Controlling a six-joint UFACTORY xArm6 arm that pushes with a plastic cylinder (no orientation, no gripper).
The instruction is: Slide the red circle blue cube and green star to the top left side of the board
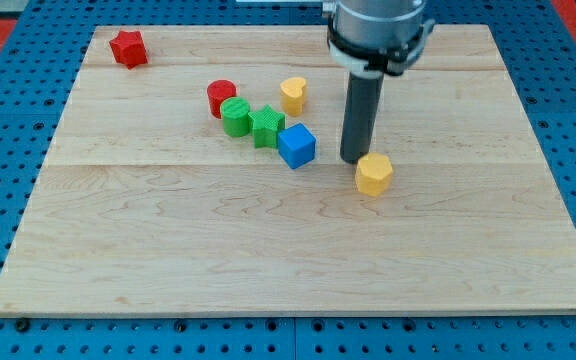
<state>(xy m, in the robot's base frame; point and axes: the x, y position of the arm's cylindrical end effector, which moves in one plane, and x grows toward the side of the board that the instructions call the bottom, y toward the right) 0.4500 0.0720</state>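
Observation:
The red circle [221, 97] sits left of the board's centre, touching the green circle [235, 116] below it. The green star [266, 125] is pressed against the green circle's right side. The blue cube [296, 145] touches the star's lower right. My tip [354, 160] stands on the board to the right of the blue cube, a gap apart from it, and just up-left of a yellow hexagon block [374, 174].
A red star [128, 48] lies near the board's top left corner. A yellow heart [293, 94] sits right of the red circle. The wooden board [168, 240] rests on a blue perforated table.

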